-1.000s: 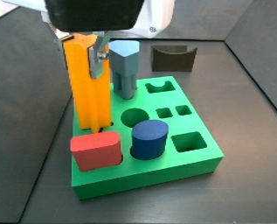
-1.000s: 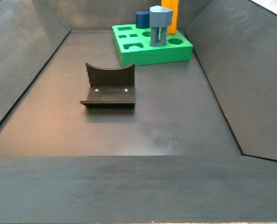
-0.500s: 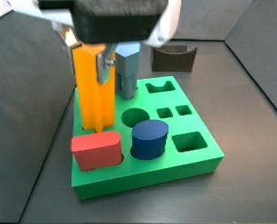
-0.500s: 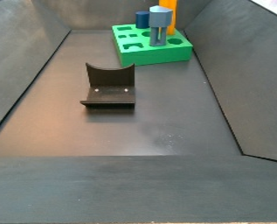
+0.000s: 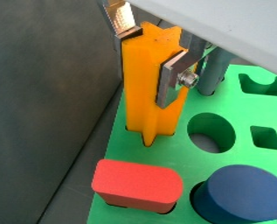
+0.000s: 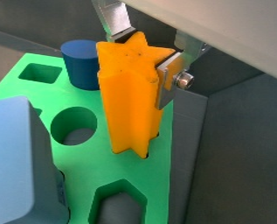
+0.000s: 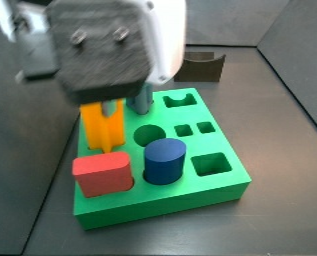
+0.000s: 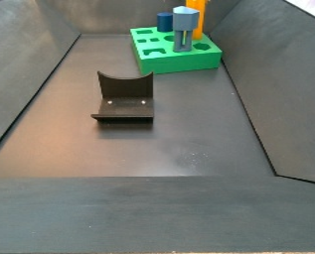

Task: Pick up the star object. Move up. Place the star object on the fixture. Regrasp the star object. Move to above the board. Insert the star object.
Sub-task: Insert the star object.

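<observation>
The star object (image 5: 145, 92) is an orange prism standing upright with its lower end in the star cut-out at the middle of one edge of the green board (image 5: 182, 162). My gripper (image 5: 150, 57) is shut on its upper part, with a silver finger (image 5: 172, 77) pressed flat against one side. In the wrist view from the opposite side the gripper (image 6: 141, 51) holds the star (image 6: 128, 101) the same way. In a side view the gripper body (image 7: 114, 50) hides the star's (image 7: 102, 125) top. The fixture (image 8: 122, 97) stands bare on the floor, well away from the board (image 8: 157, 58).
On the board a red rounded block (image 7: 103, 172) and a dark-blue cylinder (image 7: 165, 160) stand close to the star. A tall light-blue peg (image 8: 185, 25) stands in the board behind it. A round hole (image 5: 211, 131) and square cut-outs (image 7: 214, 160) are open. Dark bin walls surround the floor.
My gripper has come down with the star object, which now shows much shorter above the board. The other pieces have shifted slightly with the board; the fixture has not moved.
</observation>
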Controlling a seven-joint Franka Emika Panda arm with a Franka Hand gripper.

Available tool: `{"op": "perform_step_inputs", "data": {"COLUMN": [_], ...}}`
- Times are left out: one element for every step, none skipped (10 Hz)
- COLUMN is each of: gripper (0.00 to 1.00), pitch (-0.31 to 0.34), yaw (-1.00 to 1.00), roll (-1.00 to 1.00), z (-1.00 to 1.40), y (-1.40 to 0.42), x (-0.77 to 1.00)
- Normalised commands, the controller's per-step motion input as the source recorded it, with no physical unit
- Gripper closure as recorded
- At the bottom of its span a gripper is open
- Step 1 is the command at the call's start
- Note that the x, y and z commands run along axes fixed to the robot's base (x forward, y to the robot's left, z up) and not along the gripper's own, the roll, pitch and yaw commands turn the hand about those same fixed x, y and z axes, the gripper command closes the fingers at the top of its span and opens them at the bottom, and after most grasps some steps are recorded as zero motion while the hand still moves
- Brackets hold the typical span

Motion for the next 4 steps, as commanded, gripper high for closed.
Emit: {"op": "perform_step_inputs", "data": {"gripper": [1.0, 1.0, 1.0, 1.0], "pitch": [-0.231, -0.091, -0.026, 0.006], "yaw": [0.0, 0.0, 0.0, 0.0], "roll": [0.15, -0.02, 0.0, 0.0], "z": [-0.75, 0.0, 0.0, 0.0], "y": [-0.17, 0.0, 0.0, 0.0], "x": [-0.17, -0.07, 0.0, 0.0]}}
